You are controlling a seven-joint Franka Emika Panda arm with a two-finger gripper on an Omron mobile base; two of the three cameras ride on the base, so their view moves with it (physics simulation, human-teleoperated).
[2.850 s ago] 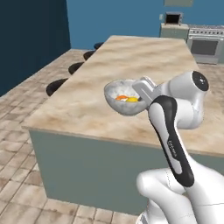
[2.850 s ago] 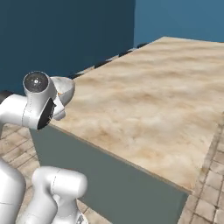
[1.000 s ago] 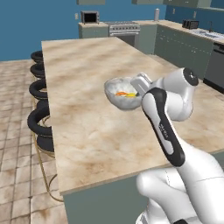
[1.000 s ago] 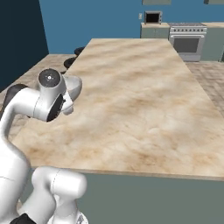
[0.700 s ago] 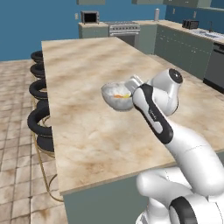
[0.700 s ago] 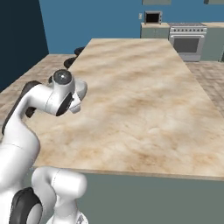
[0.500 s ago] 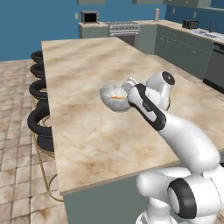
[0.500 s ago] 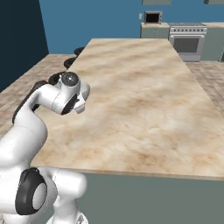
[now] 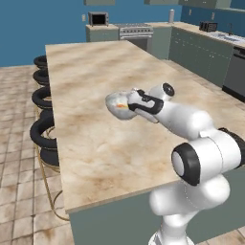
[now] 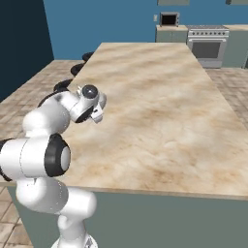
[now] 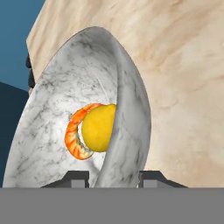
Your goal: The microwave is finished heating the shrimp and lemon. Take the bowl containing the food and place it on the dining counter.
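The bowl, whitish-grey and marbled, sits in the gripper, whose two dark fingertips stand either side of the near rim, one inside the wall and one outside, pinching it. Inside the bowl the lemon lies at the bottom with the shrimp curled against its side, the two touching.

In the left base view the bowl is over the dining counter, towards its middle and nearer the stool side than the far long edge; whether its underside touches the stone or hangs just above cannot be told. The orange and yellow of the food show just inside its rim. The gripper reaches it from the side away from the stools, with the white arm stretched low across the counter top.

In the right base view the arm leans over the counter's near left part, and the gripper points away from the camera, out across the dining counter; the bowl is hidden behind the wrist there.

Beside the counter's left long edge stands a row of black stools. Beyond the counter's far end, against the blue wall, are a stove and a small black appliance on a countertop.
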